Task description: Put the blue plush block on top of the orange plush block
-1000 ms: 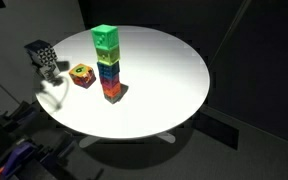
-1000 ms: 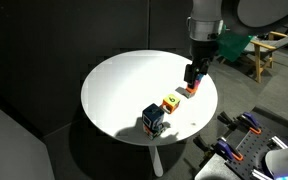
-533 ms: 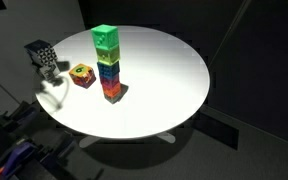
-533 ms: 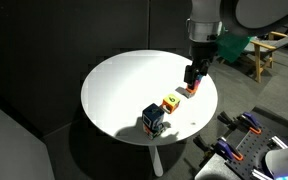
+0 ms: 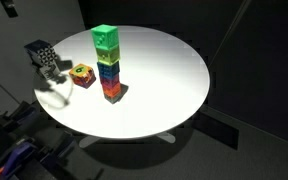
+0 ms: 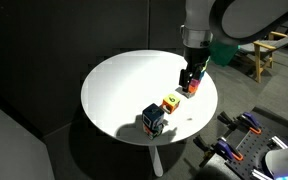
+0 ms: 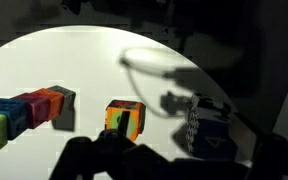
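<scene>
The round white surface carries everything. A tall stack with a green top stands toward its middle, somewhat to the side where the loose blocks lie.

The claw hangs over that side's edge with its jaws wide apart and nothing in them.

The orange block sits a little in from the edge, near the stack but apart from it, yellow mark up. The blue block, checkered dark and white, is right at the edge, just outward of the orange one and apart from it. In the wrist view it lies ahead of the open jaws. The dark makes it hard to say whether a finger already touches it, though probably none does.

The step in hand looks like the grasp of the blue block.
- Centre the jaws over it and come straight down so both fingers meet opposite faces together. A one-sided nudge could push a soft cube off the edge.
- Close gently, since plush gives, and squeeze only enough to hold it.
- Lift well clear of the orange block's top before moving inward.
- Keep away from the stack, which looks easy to topple.
- Lower the blue block squarely onto the orange one before letting go.
</scene>
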You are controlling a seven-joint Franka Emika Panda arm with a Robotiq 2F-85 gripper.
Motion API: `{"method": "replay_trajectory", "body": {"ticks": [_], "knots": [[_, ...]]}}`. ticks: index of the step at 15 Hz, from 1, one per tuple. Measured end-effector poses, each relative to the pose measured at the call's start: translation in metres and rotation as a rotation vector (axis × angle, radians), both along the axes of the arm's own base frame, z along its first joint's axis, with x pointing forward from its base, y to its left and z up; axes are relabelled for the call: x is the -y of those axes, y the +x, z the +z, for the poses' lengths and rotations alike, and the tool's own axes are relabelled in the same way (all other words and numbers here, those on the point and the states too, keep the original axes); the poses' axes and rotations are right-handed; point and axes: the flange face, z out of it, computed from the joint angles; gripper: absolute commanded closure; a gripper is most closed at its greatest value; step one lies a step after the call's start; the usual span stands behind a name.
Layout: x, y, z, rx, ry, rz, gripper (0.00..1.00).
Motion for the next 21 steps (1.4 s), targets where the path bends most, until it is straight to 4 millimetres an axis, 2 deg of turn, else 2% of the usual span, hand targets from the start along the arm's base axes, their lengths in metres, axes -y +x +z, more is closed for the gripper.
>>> {"method": "replay_trajectory", "body": {"ticks": [13,21], "knots": [[-0.027,0.044,-0.073,0.073,0.089,0.055,0.0],[-0.047,0.075,-0.11,0.117,0.133,-0.03,0.0]]}}
